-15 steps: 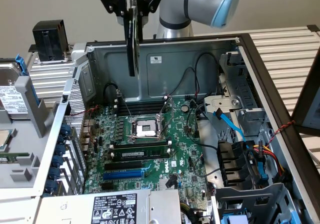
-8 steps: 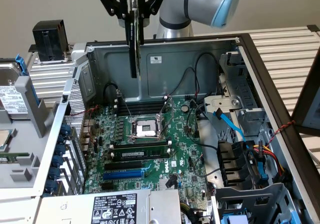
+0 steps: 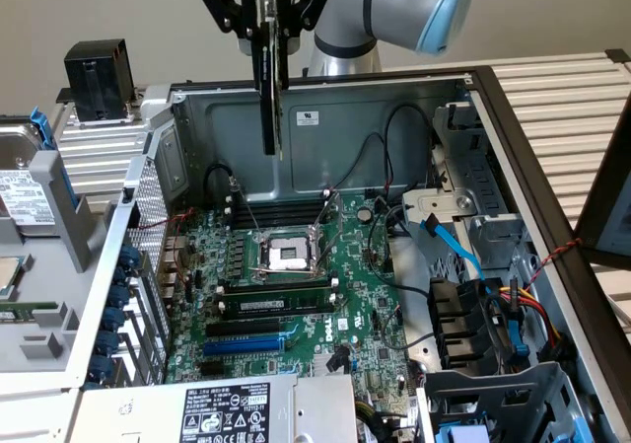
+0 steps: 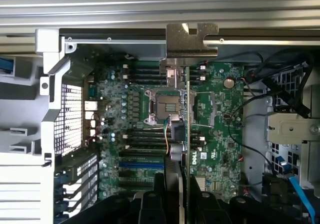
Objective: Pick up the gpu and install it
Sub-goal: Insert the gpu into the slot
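Exterior view: the gpu [image 3: 268, 88] hangs upright on edge above the rear of an open computer case [image 3: 394, 98], clear of the green motherboard [image 3: 365, 295] below. The gripper [image 3: 264, 24] points straight down, its black jaws clamped on the card's upper edge. The silver arm [image 3: 394, 4] angles off toward the exterior view's right. Wrist view: the gpu [image 4: 181, 134] is seen edge-on, its silver end bracket [image 4: 192, 40] at the end far from the gripper [image 4: 172, 196]. The card crosses above the CPU socket [image 4: 165, 104], beside the memory slots [image 4: 142, 139]. A labelled power supply [image 3: 227, 408] sits at the case's near edge.
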Controlling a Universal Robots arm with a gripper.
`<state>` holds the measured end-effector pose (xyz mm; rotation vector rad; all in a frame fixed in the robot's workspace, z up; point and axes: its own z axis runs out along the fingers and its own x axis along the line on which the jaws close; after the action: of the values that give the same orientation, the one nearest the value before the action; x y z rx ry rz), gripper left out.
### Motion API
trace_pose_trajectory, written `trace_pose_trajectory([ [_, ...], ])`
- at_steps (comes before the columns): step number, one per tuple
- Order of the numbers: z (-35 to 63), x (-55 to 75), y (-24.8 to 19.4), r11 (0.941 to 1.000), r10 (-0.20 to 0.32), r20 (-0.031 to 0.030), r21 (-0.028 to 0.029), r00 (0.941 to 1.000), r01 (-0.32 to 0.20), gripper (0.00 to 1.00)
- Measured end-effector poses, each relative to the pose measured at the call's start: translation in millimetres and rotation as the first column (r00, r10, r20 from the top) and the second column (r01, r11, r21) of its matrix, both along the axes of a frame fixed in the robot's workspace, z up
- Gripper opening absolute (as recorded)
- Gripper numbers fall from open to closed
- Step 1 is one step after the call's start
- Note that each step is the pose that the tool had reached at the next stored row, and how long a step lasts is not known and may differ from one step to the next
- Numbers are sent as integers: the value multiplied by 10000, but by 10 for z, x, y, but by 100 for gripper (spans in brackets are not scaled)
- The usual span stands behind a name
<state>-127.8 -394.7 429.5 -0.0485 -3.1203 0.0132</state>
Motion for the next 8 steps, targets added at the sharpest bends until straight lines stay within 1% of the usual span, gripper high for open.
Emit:
trace_pose_trajectory([
  [4, -4, 8, 0, 10000, 23, -3, 5, 10000, -23, 28],
  [5, -8, 8, 0, 9999, 106, -3, 7, 9999, -106, 28],
  [8, -26, 9, 1, 9980, 629, -3, 4, 9980, -629, 28],
])
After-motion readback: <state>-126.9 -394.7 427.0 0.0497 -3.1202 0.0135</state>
